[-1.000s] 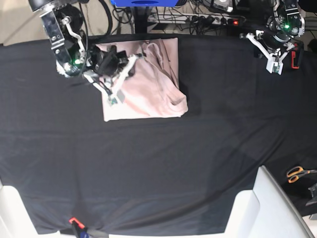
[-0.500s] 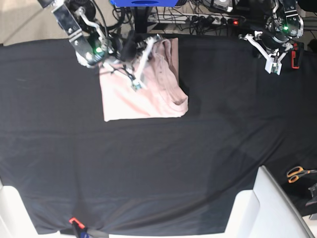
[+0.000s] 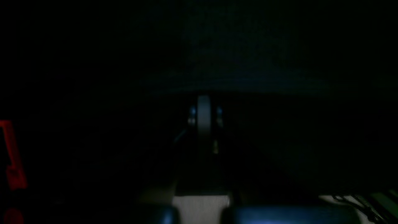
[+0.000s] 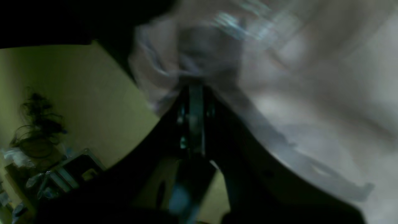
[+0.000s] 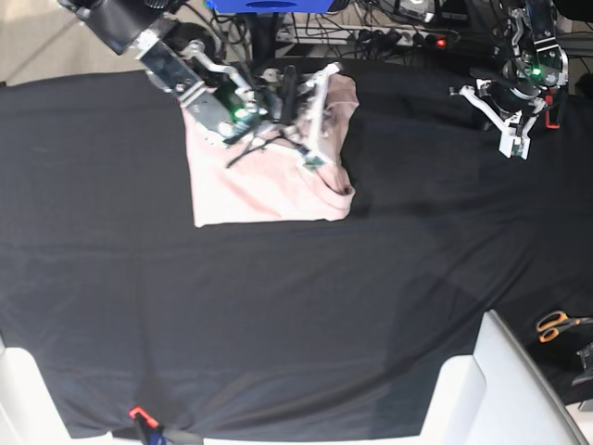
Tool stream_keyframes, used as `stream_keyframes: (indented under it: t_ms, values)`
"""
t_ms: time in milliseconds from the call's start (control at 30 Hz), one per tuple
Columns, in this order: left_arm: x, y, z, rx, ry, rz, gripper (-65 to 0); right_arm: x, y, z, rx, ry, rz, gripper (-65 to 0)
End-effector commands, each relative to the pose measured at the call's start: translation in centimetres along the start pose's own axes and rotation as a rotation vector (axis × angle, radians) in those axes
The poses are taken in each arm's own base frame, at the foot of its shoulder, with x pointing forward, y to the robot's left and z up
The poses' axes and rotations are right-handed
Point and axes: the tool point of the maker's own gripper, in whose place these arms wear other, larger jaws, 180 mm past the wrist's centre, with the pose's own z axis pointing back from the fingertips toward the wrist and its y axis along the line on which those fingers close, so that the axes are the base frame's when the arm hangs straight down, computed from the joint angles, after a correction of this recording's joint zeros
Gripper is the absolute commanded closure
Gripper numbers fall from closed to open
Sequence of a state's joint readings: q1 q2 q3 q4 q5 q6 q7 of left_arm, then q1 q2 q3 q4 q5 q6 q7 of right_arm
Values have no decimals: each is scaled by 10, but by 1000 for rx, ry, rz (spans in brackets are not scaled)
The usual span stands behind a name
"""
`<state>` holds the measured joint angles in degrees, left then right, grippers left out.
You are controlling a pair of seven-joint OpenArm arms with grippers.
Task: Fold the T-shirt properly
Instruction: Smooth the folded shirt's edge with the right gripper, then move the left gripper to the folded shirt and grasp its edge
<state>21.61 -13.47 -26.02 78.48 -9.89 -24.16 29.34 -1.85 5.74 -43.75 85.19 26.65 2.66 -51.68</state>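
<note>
Overhead, the right gripper [image 5: 315, 130], jaws closed, pinches the pink T-shirt [image 5: 250, 190] near the table's far edge; the left gripper [image 5: 514, 139] is closed, empty.

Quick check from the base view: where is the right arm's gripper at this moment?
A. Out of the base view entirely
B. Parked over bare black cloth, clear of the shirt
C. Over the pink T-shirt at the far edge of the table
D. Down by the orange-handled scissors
C: in the base view the right gripper sits over the T-shirt, while the left gripper is the one over bare black cloth.
</note>
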Motion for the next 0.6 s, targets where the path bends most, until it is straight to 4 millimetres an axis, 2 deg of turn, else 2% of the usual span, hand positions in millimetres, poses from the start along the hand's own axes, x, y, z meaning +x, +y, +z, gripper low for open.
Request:
stream_keyframes:
  t_ms: [0,67,133,200,267,400,433,567]
  values:
    - [-1,-3,0,-11,13,-8,0,19,2,14,13,-73,15,-2]
    - [1,-19,-3,-64,1,15,0,26,-1,31,7,-138,-13,-2]
    - [4,-34,-3,-128,-21,68,0,32,-13,52,-17,-203,-68,-3]
    - [11,-43,-2,-177,-44,106,0,33,-34,70,-61,-255,-130,-3]
    - [13,-62,-4,-247,-35,91,0,30,-58,83,-112,-286,-188,-3]
    - [26,-99,-1,-379,-45,52,0,16,-93,94,-189,-277,-237,-2]
    - [33,-108,2,-410,-65,65,-28,11,-99,95,-202,-267,-233,-2]
    - [48,-127,12,-532,-122,88,-331,-8,-106,91,-216,-221,-245,-2]
